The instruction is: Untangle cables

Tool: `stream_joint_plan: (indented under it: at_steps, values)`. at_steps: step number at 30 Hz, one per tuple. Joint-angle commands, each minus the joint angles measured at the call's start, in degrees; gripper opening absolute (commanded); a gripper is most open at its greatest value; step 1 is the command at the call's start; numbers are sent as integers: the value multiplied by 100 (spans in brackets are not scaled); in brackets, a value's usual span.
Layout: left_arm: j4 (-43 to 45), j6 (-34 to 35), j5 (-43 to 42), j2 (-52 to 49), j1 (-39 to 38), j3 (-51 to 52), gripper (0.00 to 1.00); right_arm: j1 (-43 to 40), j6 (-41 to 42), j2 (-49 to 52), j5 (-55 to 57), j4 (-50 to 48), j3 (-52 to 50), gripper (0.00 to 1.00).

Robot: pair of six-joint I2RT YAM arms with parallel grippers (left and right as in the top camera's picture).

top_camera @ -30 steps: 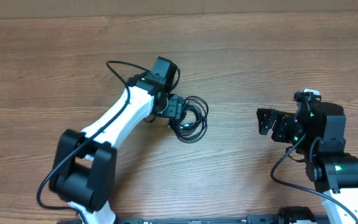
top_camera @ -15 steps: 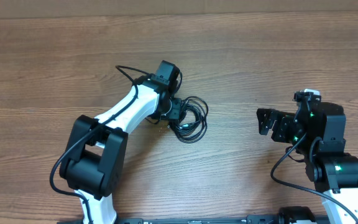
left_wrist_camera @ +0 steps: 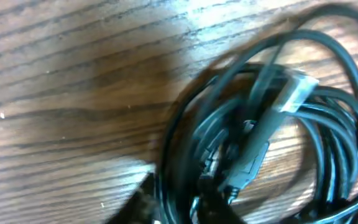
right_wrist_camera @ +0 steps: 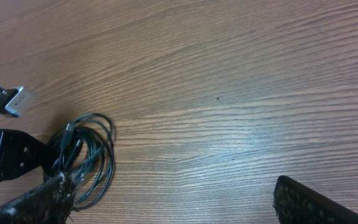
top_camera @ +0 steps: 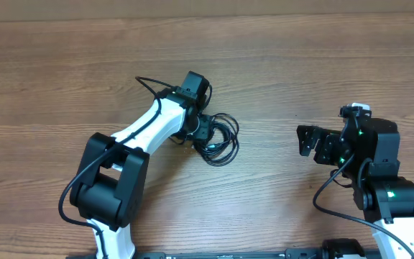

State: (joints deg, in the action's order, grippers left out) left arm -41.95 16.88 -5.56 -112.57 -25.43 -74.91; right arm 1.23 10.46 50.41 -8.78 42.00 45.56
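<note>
In the overhead view, the cables point(top_camera: 221, 139) are seen as a small black coil on the wooden table point(top_camera: 300, 65), slightly left of centre; the left gripper point(top_camera: 205, 133) is set against the coil's left edge, though its jaws cannot be made out; the right gripper point(top_camera: 309, 140) is held well apart from the coil at the right of the frame. In the left wrist view, the blurred loops fill the right half, with a pale plug end point(left_wrist_camera: 294, 90) at the upper right; dark fingertips point(left_wrist_camera: 143, 202) are glimpsed at the bottom edge among the strands, and whether they are clamped cannot be told. In the right wrist view, the coil is seen at the lower left, and the fingers point(right_wrist_camera: 36, 202) are spread wide apart with nothing between them.
</note>
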Motion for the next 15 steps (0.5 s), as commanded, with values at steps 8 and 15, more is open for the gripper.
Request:
stream_joint_plan:
  at_steps: [8,15]
  values:
    - [-476,50,-586,127,-22,-671,4,37,2,-7,-487,-144,155,96]
    - [-1303,-42,-1845,437,-28,-2002,4,114,4,350,-1541,-678,155,86]
